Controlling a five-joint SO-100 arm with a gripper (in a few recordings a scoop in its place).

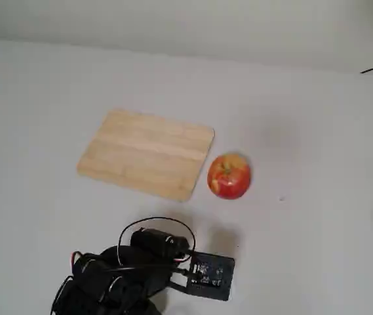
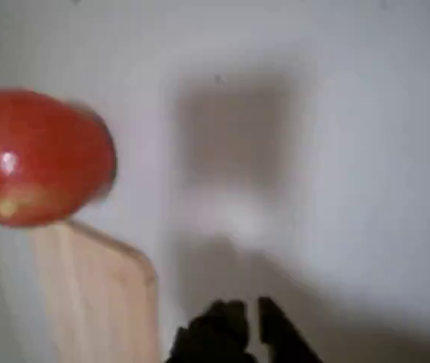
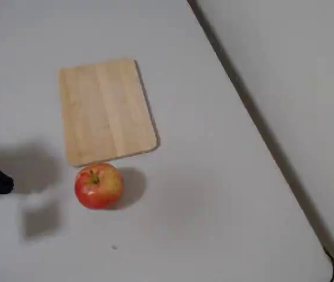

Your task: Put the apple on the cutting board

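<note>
Black tool (image 2: 249, 318) low in the wrist view, fingers nearly together and holding nothing, red apple (image 1: 229, 176) on the white worktop (image 1: 304, 131) just beside the cutting board (image 1: 147, 153), off its short edge

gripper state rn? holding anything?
Gripper: empty, fingertips nearly together, so about shut. Apple sits on the table beside the board.

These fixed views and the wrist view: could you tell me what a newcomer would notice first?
The red apple stands out on the white table, just off the cutting board by its short edge. The board lies bare. In the wrist view the dark fingers sit at the bottom edge, away from the apple.
</note>
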